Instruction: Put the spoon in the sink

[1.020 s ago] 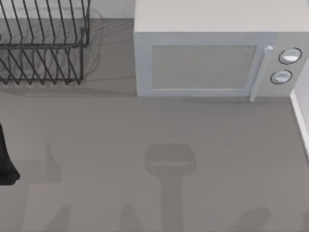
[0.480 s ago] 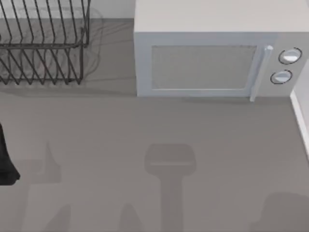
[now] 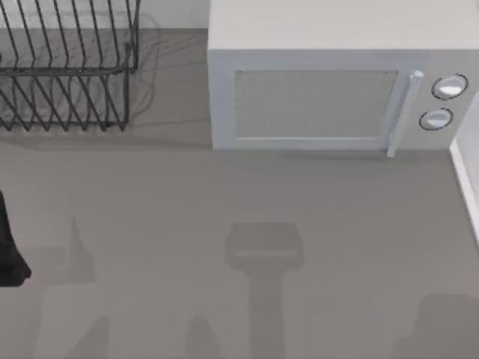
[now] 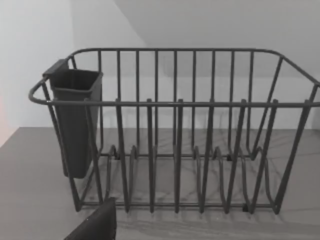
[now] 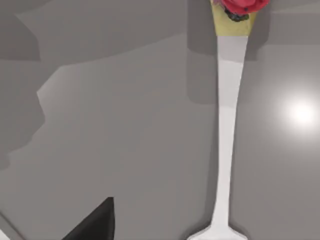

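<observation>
The spoon (image 5: 227, 125) lies flat on the grey counter in the right wrist view. Its handle is slim and white, with a yellow end carrying a red ornament (image 5: 240, 6), and its bowl is cut off at the picture's edge. One dark fingertip (image 5: 97, 220) of my right gripper shows off to the side of the spoon, apart from it. A dark part of my left arm (image 3: 9, 254) sits at the table's far left in the top view. One of its fingertips (image 4: 97, 225) shows in front of the dish rack. The sink is out of view.
A dark wire dish rack (image 3: 67, 67) with a cutlery cup (image 4: 75, 120) stands at the back left. A white microwave (image 3: 329, 82) with its door shut stands at the back right. A white edge (image 3: 465, 187) runs along the far right.
A broad shadow at the top view's bottom right has grown and shifted right. The left arm, rack and microwave have not moved.
</observation>
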{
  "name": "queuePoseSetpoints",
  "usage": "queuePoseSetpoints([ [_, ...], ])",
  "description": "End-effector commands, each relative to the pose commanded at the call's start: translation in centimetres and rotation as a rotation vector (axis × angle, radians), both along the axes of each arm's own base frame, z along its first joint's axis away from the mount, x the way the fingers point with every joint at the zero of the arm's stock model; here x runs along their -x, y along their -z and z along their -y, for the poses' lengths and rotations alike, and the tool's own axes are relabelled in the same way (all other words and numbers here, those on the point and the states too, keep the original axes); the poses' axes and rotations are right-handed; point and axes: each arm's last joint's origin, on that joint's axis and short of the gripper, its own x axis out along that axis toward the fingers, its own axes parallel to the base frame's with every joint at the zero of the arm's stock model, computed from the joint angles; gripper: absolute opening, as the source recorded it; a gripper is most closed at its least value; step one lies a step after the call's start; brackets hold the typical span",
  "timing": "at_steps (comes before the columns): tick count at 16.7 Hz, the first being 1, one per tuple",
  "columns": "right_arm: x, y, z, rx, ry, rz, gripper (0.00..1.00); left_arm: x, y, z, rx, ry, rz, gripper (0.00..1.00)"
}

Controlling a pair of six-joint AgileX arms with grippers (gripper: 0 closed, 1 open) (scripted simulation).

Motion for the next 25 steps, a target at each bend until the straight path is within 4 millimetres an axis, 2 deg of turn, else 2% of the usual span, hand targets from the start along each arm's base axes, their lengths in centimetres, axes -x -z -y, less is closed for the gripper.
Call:
queuePoseSetpoints([
  [3,-0.3,2.2,0.2,-0.001,0.002,-0.002,1.00,0.0,0.0,0.0,0.000,0.000,0.000,1.00],
  [9,-0.3,8.5,0.1,0.003,0.002,0.007,1.00,0.0,0.0,0.0,0.000,0.000,0.000,1.00],
  [11,0.0,9.4,0.1,0.001,0.002,0.002,1.00,0.0,0.0,0.0,0.000,0.000,0.000,1.00],
  [15,0.0,9.6,0.0,0.000,0.002,0.001,1.00,0.0,0.0,0.0,0.000,0.000,0.000,1.00],
  [25,0.0,9.6,0.0,0.000,0.002,0.001,0.25,0.0,0.0,0.0,0.000,0.000,0.000,1.00],
])
